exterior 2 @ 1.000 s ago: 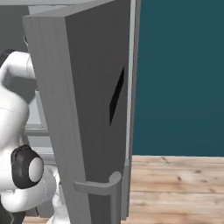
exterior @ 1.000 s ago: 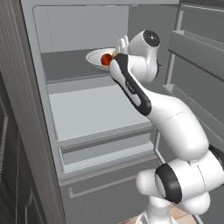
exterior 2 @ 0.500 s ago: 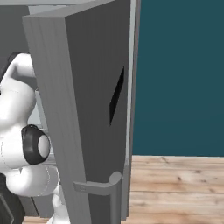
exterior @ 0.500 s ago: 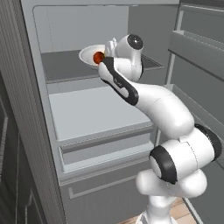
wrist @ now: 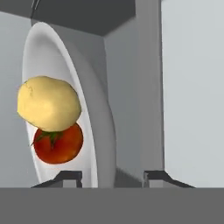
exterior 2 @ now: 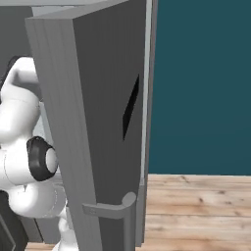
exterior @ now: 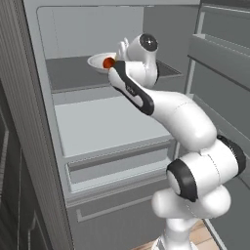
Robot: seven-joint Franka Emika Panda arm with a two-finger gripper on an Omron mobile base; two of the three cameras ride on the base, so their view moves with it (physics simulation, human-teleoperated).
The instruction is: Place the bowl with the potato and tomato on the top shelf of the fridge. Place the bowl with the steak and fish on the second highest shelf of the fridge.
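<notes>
The white bowl (exterior: 99, 62) with the potato (wrist: 49, 103) and the tomato (wrist: 59, 143) rests on the fridge's top shelf (exterior: 73, 74). In the hand view the bowl (wrist: 65, 78) appears on edge, and my gripper (wrist: 113, 176) straddles its near rim. One fingertip (wrist: 70, 176) is inside the bowl and the other stands outside, each with a gap to the rim, so the jaws are open. In the left base view my gripper (exterior: 117, 58) is at the bowl's right edge, beside the tomato (exterior: 108, 62). The bowl with the steak and fish is out of view.
The second shelf (exterior: 105, 128) lies below the top one, with a drawer (exterior: 117, 168) under it. The open fridge door with its racks (exterior: 219, 53) stands to the right. In the right base view the door (exterior 2: 98, 122) and its handle (exterior 2: 110, 210) block the fridge interior.
The arm carried the bowl a little left and deeper over the top shelf a second ago, then held still. The jaws have since widened off the rim.
</notes>
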